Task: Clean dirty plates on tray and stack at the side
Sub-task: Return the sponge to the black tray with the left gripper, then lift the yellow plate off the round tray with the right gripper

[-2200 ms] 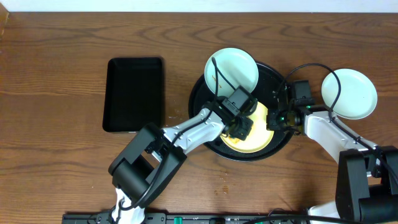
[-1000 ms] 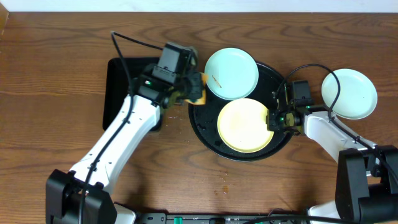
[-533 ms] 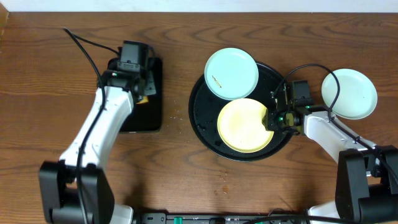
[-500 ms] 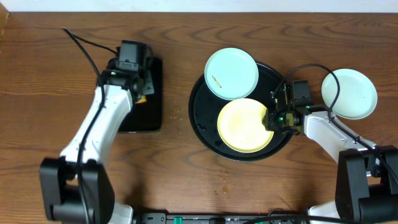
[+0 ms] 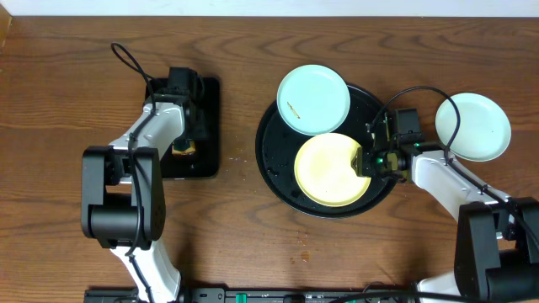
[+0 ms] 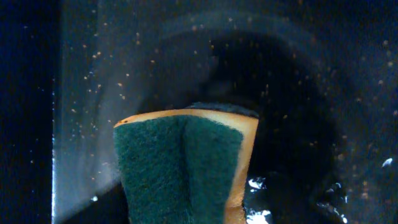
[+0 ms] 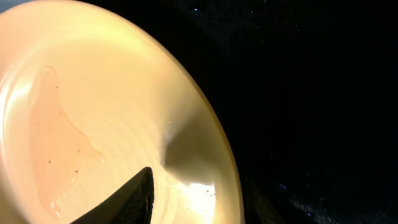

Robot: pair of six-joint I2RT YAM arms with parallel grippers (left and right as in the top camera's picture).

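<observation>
A pale yellow plate (image 5: pixel 328 168) lies in the round black tray (image 5: pixel 271 147), wet and glossy in the right wrist view (image 7: pixel 93 93). A mint-blue plate (image 5: pixel 313 99) with a brown smear rests on the tray's far rim. A second mint-blue plate (image 5: pixel 472 126) sits on the table to the right. My right gripper (image 5: pixel 363 162) is open and straddles the yellow plate's right rim, one finger (image 7: pixel 124 202) over the inside. My left gripper (image 5: pixel 182 133) is open over the green-and-yellow sponge (image 5: pixel 183 150), whose green face (image 6: pixel 180 168) shows at the bottom middle of the left wrist view.
The sponge lies in a small rectangular black tray (image 5: pixel 209 105) to the left of the round tray. Cables loop over both arms. Both arm bases stand at the table's near edge.
My left arm has swung from the round tray to the rectangular tray and let go of the sponge there. My right jaws have widened around the yellow plate's rim.
</observation>
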